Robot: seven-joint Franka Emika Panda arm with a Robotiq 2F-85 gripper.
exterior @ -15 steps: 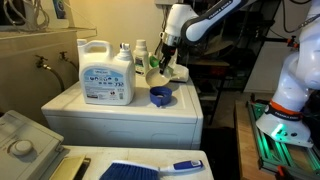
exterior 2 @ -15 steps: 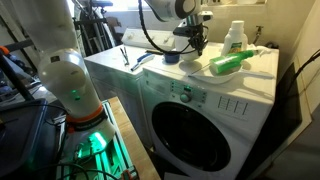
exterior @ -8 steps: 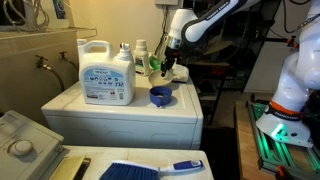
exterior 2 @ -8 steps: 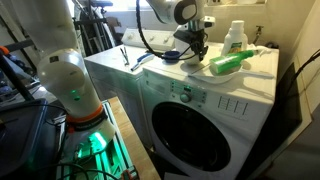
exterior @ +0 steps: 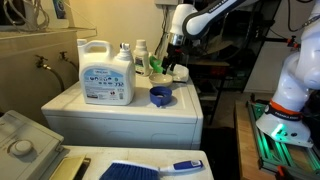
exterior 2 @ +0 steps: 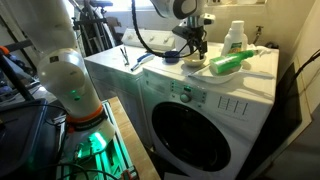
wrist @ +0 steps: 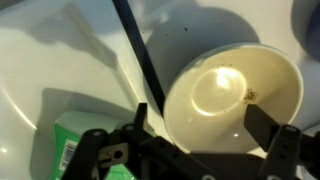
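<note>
In the wrist view the gripper (wrist: 196,112) fills the lower edge, its fingers (wrist: 268,132) spread wide and pinching nothing. Just beyond it, right of centre, the cream cup (wrist: 235,90) stands upright on the white washer top (wrist: 60,50). Its mouth faces the camera and its axis is vertical. A green bottle (wrist: 75,145) lies at lower left.

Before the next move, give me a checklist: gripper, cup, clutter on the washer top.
1. Gripper jaws spread: ok.
2. Cream cup sitting mouth up on the washer top: ok.
3. Fingers clear of the cup rim: cannot tell, one finger overlaps it in the wrist view.
4. Dustpan's black edge runs close past the cup and a finger: clearance cannot tell.
5. Green bottle lies close to the cup, little side room: not ok.
6. Blue cap apart from the gripper: ok.
</note>
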